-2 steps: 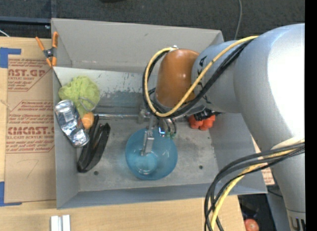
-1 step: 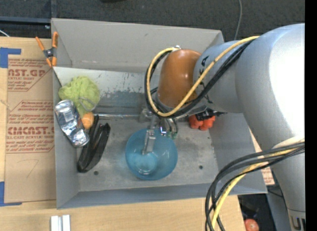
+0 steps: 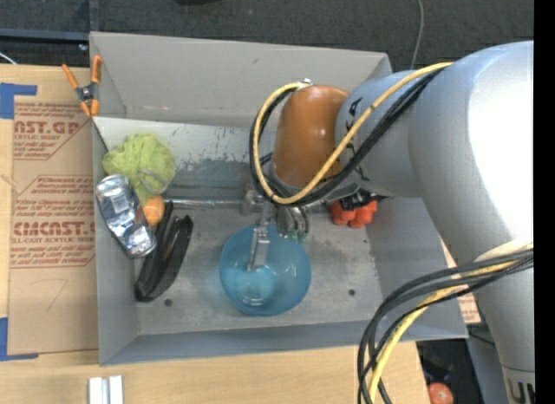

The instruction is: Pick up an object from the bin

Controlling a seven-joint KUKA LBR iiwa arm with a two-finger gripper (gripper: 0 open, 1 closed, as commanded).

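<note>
A grey metal bin (image 3: 217, 73) is seen from above, and the arm is reached into it from the right, with an orange cover (image 3: 308, 133) on the wrist and yellow and black cables (image 3: 258, 146) looped around it. The hand (image 3: 260, 259) is placed low in the middle of the bin, over the upper left part of a round, translucent blue bowl (image 3: 286, 283) that lies near the bin's front wall. The tip of the hand is seen within the bowl's outline. Whether the hand is open or closed cannot be told, since most of it is covered by the wrist, and no grip on the bowl can be confirmed. To the left, well apart from the bowl, a black curved object (image 3: 165, 259) is laid on the bin floor. Beside it a crumpled silver can (image 3: 124, 214) is found against the left wall, with a small orange ball (image 3: 153, 211) just beside it and a green mesh puff (image 3: 140, 158) behind both. A red-orange thing (image 3: 354, 211) is partly hidden under the arm on the right.
</note>
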